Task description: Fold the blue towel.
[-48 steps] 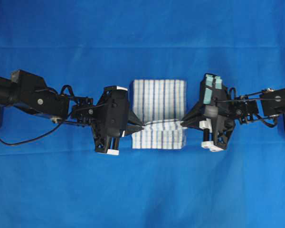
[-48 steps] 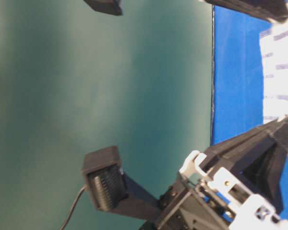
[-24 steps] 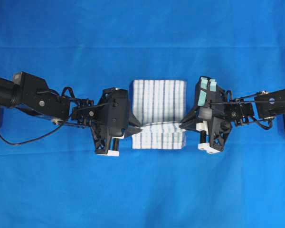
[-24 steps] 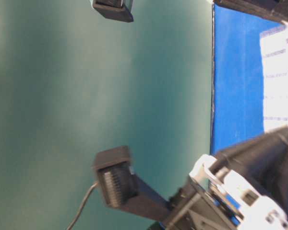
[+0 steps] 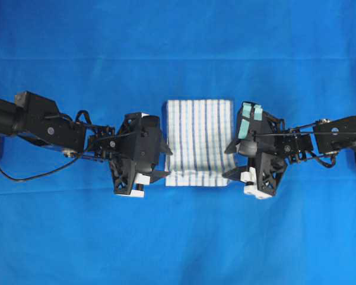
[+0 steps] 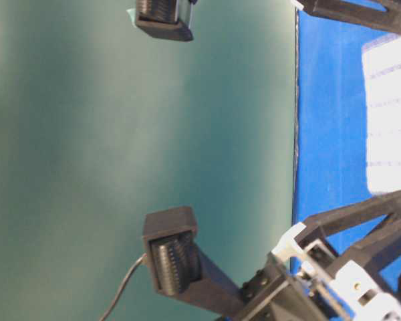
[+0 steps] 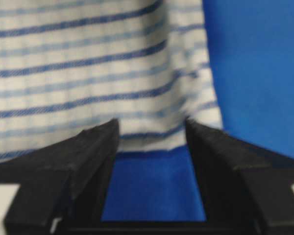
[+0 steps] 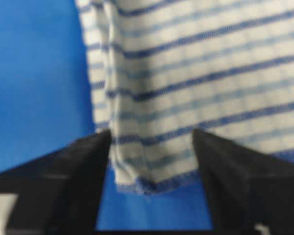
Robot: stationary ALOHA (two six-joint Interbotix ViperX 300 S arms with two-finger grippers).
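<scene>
No legible text, labels, brand marks, numbers or signs appear in any view. The towel (image 5: 197, 141) carries only woven stripes, and the table cover (image 5: 178, 47) is plain. The teal patches on the right gripper (image 5: 231, 160) bear no visible print. The white parts on the left gripper (image 5: 165, 161) may carry small marks, but none can be read at this sharpness.

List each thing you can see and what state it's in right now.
Striped towel: folded, lying flat on the blue sheet, not gripped.
Left gripper: open, fingers spread beside the towel's edge.
Right gripper: open, fingers spread at the towel's opposite edge.
Blue sheet: spread flat.
</scene>
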